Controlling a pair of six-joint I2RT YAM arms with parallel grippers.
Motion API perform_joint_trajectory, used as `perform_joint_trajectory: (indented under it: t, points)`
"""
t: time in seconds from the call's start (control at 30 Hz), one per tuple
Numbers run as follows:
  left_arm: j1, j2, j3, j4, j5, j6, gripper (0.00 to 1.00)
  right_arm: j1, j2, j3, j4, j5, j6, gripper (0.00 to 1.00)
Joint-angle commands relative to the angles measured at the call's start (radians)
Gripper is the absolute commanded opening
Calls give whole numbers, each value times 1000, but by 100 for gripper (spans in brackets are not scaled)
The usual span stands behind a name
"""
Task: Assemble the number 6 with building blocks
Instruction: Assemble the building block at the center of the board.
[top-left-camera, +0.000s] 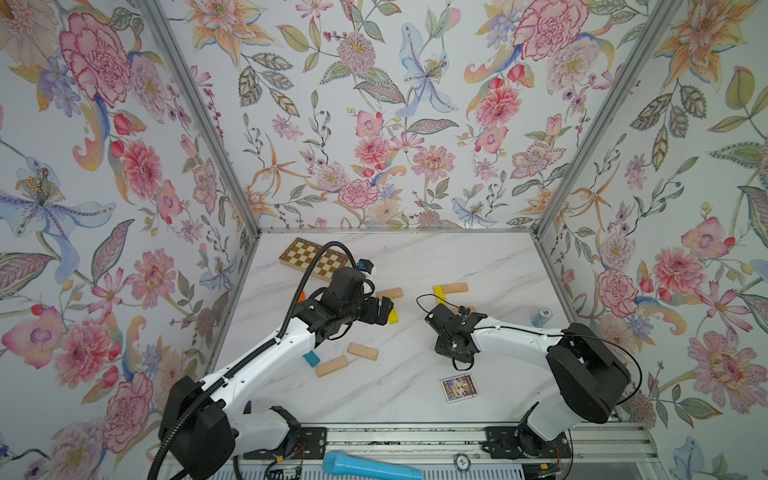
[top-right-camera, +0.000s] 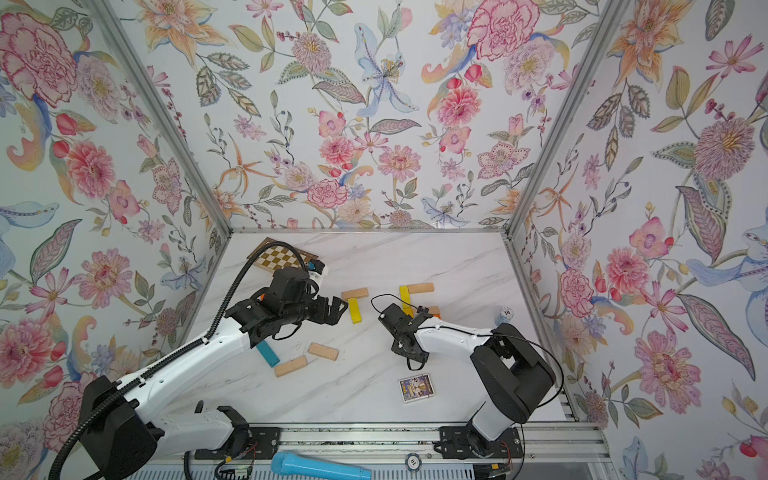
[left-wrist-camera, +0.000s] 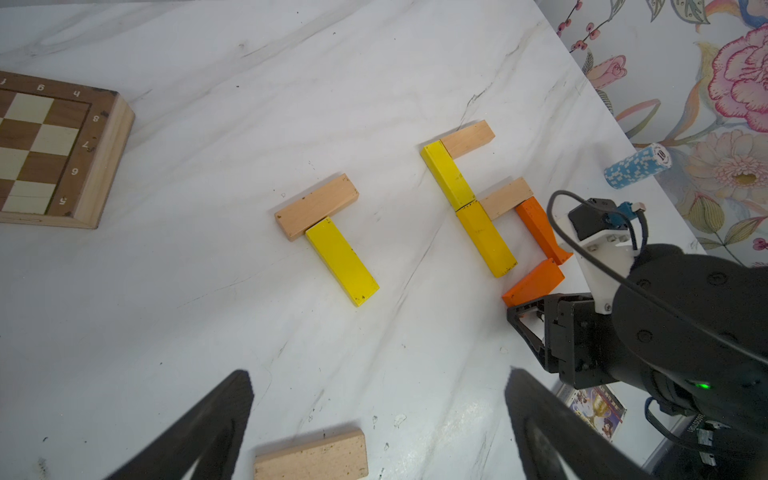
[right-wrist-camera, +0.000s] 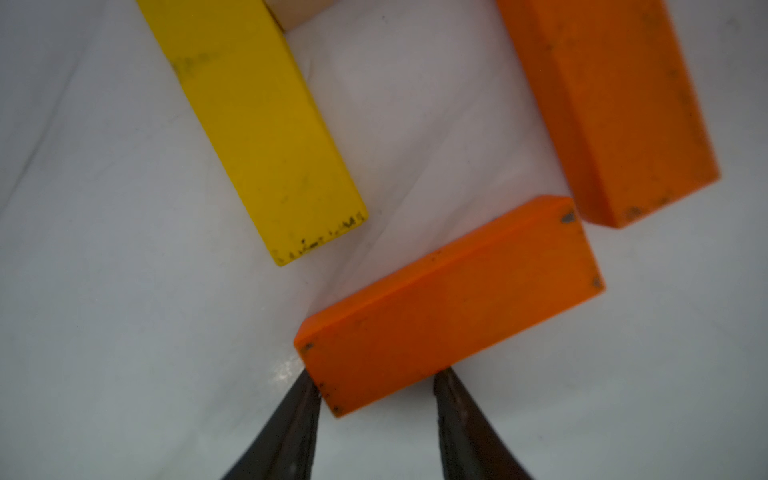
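Observation:
Several building blocks lie in a partial number 6 (left-wrist-camera: 486, 239): a beige top (left-wrist-camera: 467, 139), two yellow planks down the side (left-wrist-camera: 449, 174), a beige middle bar (left-wrist-camera: 507, 197) and an orange plank (left-wrist-camera: 540, 230). My right gripper (right-wrist-camera: 376, 376) has its fingertips (right-wrist-camera: 307, 395) against both sides of the near corner of a second orange block (right-wrist-camera: 449, 299), which lies askew below the yellow plank. My left gripper (left-wrist-camera: 378, 374) hovers open over bare table. A beige block (left-wrist-camera: 316, 205) and a yellow block (left-wrist-camera: 343, 262) form a T. Loose beige blocks (top-left-camera: 363, 351) and a teal one (top-left-camera: 311, 358) lie in front.
A chequered board (top-left-camera: 313, 259) lies at the back left. A picture card (top-left-camera: 457, 388) sits near the front. A stack of blue chips (top-left-camera: 541, 316) stands by the right wall. A blue microphone (top-left-camera: 370, 467) and one chip (top-left-camera: 461, 460) rest on the front rail.

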Motion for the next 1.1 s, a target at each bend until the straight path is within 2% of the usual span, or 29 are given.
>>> perform_joint_trajectory:
  t: [0.0, 0.53, 0.83, 1.07]
  points:
    - [14, 4, -16, 16, 18, 0, 98, -11, 25, 10, -6, -2, -23, 46]
    - [21, 4, -23, 30, 38, -7, 97, -14, 38, 28, -6, -16, -77, 44]
    - [23, 4, -27, 33, 41, -5, 98, 0, -45, 4, -6, -2, -147, 53]
    - [24, 7, -22, 19, 24, 8, 99, -9, -102, -34, -6, 7, -184, 55]
